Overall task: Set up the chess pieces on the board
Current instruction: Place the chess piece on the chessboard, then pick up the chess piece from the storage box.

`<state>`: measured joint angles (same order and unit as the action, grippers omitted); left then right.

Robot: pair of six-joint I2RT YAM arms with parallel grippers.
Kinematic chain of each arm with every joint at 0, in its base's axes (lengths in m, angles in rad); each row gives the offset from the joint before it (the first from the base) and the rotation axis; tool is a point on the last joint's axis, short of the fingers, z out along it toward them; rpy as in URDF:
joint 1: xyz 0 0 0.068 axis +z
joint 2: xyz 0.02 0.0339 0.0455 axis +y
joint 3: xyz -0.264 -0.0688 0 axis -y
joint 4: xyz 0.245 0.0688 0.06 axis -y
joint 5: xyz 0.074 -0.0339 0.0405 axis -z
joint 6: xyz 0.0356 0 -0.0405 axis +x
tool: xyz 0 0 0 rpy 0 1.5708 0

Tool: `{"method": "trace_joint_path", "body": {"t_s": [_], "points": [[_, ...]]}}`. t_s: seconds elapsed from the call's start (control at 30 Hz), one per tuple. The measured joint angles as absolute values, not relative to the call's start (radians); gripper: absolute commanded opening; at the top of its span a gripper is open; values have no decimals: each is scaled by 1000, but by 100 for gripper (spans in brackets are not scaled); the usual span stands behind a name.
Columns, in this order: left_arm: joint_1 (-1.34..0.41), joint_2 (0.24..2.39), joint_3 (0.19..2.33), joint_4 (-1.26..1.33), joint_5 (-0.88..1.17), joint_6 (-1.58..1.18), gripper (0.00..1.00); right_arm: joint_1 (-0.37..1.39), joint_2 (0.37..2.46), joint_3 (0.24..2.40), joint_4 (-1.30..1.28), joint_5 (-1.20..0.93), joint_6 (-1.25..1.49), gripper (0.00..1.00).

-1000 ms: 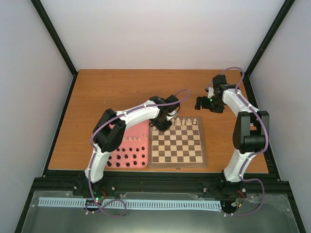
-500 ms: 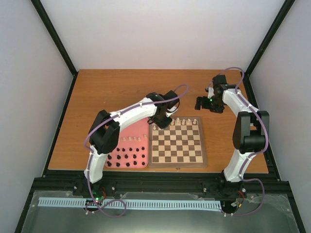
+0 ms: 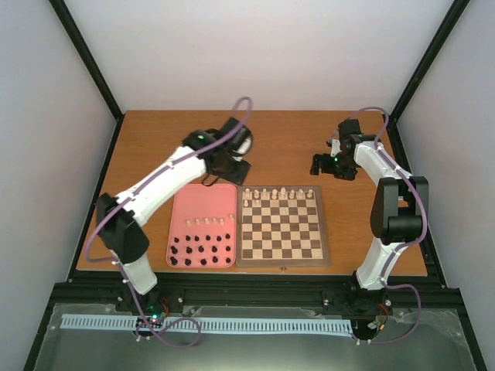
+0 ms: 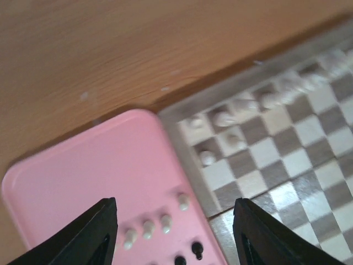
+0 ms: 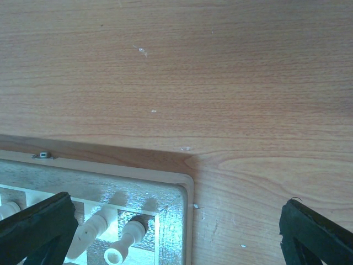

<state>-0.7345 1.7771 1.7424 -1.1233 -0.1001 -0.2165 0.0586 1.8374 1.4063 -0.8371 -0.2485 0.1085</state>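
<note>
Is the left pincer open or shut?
Open: the left pincer has its fingers far apart, nothing held between them.

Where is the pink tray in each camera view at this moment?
Top external: the pink tray lies left of centre, directly beside the board.
Left wrist: the pink tray fills the lower left.
Right wrist: not in view.
Shared landmark: the board, at the right in the left wrist view and at the lower left in the right wrist view.
</note>
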Motion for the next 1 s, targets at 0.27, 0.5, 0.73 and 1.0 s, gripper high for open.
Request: {"method": "trace_joint_path", "body": {"t_s": [0.27,0.5,0.73,1.0], "points": [[-363,1618,1379,-1104,-59,-482,48,59,1837,1407,-838,-255,109,100],[-258,1601,1174,-1090,26,-609,49,59,1837,1407,-838,-256,109,100],[-250,1577,1053,-1013,155,-700,48,59,1837,1407,-838,-255,109,100],[-241,1578,985,-960,214,-750,46,59,1837,1407,-838,-255,108,100]]}}
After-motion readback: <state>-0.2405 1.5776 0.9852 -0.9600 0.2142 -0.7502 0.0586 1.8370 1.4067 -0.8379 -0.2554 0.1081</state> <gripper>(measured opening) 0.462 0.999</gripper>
